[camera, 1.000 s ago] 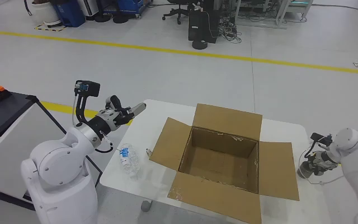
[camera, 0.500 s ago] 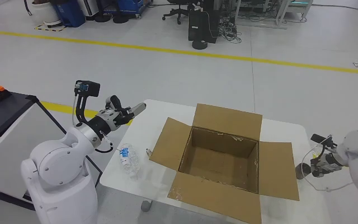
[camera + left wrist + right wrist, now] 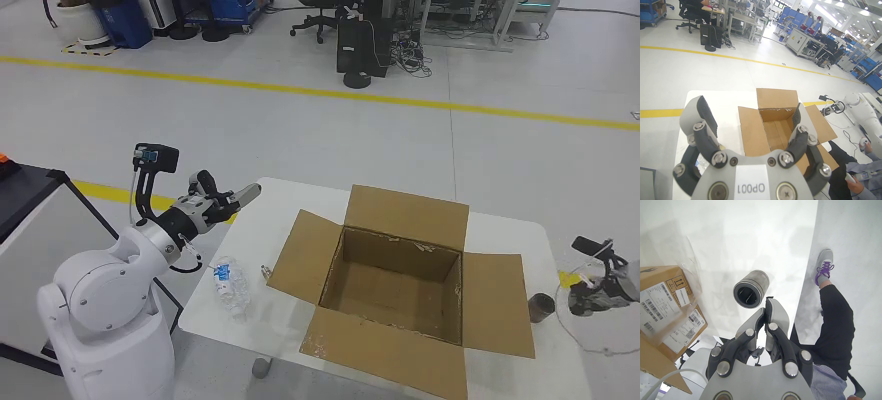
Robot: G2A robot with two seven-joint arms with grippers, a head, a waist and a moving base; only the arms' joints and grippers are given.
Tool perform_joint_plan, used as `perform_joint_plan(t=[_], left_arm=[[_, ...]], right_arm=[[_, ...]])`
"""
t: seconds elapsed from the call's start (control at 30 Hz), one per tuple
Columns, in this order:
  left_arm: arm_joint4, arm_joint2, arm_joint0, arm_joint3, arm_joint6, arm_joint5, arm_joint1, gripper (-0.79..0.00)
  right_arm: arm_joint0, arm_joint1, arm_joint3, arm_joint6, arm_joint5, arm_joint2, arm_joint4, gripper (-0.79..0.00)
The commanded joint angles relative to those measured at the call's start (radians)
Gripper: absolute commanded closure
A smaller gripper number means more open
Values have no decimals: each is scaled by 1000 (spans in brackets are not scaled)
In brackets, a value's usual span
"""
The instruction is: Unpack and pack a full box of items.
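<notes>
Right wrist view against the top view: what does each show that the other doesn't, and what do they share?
Right wrist: the cylinder's hollow bore, the labels on the box's outer side, and the right gripper with jaws shut beside the cylinder. Top: the box's empty inside, a clear packet and the left gripper at the table's other end. Both: cylinder, box, table.

The right gripper [image 3: 766,310] hangs over a white table [image 3: 753,237], its two fingers pressed flat together. Just beyond the fingertips, not touching them, a short metal cylinder [image 3: 751,289] stands upright with its dark open end turned towards the camera. A cardboard box [image 3: 664,302] with stuck-on labels stands nearby, partly behind a clear plastic sheet [image 3: 690,262].
</notes>
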Motion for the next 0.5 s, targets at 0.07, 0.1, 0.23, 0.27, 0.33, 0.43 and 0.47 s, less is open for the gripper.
perform_joint_plan(t=[0.07, 0.1, 0.23, 0.27, 0.33, 0.43, 0.47], left_arm=[[0, 0, 0, 0, 0, 0, 0, -785], [0, 0, 0, 0, 0, 0, 0, -785], [0, 0, 0, 0, 0, 0, 0, -785], [0, 0, 0, 0, 0, 0, 0, -785], [0, 0, 0, 0, 0, 0, 0, -785], [0, 0, 0, 0, 0, 0, 0, -785], [0, 0, 0, 0, 0, 0, 0, -785]], right_arm=[[-93, 27, -85, 0, -74, 46, 90, 0], [-116, 36, -107, 0, -82, 58, 104, 0], [-204, 72, -189, 0, -84, 103, 148, 0], [-225, 80, -208, 0, -80, 115, 155, 0], [-271, 99, -252, 0, -70, 139, 170, 0], [-320, 118, -295, 0, -65, 162, 198, 0], [-337, 125, -309, 0, -67, 168, 211, 0]])
